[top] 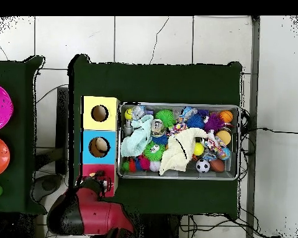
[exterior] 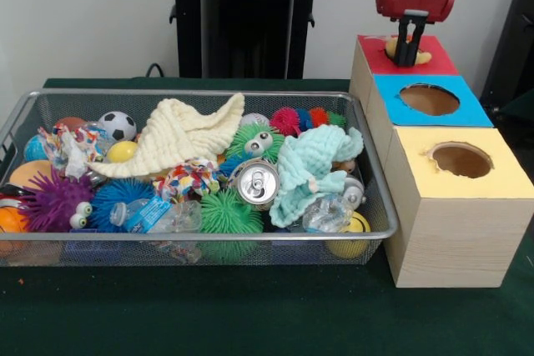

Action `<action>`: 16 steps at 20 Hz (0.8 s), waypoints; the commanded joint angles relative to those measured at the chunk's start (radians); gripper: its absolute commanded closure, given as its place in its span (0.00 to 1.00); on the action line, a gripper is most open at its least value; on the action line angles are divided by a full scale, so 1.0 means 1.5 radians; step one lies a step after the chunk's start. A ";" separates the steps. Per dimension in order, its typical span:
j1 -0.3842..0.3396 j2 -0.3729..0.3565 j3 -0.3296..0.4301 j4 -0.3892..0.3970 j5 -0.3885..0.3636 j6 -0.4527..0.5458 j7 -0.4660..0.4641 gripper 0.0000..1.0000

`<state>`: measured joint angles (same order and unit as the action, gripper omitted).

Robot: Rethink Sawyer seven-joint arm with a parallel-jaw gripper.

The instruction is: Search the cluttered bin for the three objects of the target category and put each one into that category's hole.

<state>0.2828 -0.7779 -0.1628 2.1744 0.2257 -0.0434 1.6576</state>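
Note:
My gripper [exterior: 408, 57] hangs at the far right over the red-topped box [exterior: 375, 54], its fingers close together and down at the red hole. They pinch a yellow plush [exterior: 424, 57] that shows on both sides of them at the hole's mouth. In the overhead view the arm covers most of the red top [top: 88, 171], with the gripper [top: 99, 183] above it. The wire-mesh bin [exterior: 200, 93] sits to the left, full of clutter; it also shows in the overhead view [top: 179, 104]. No brown or tiger-striped plush is visible; cloths cover part of the pile.
The blue-topped box [exterior: 471, 110] and the yellow-topped box [exterior: 509, 177] stand in front of the red one. The bin holds a cream cloth [exterior: 179, 135], a teal cloth [exterior: 304, 168], a can [exterior: 254, 183], a rope toy [exterior: 190, 177], spiky balls [exterior: 54, 199] and a soccer ball [exterior: 118, 125].

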 commanded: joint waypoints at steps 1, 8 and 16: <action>0.010 0.042 0.046 0.016 0.031 0.024 0.165 1.00; 0.035 -0.036 0.004 0.021 0.039 0.123 0.157 1.00; 0.014 -0.047 0.016 0.035 0.029 0.112 0.154 1.00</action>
<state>0.3290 -0.8384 -0.1736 2.1844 0.2290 0.0311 1.6576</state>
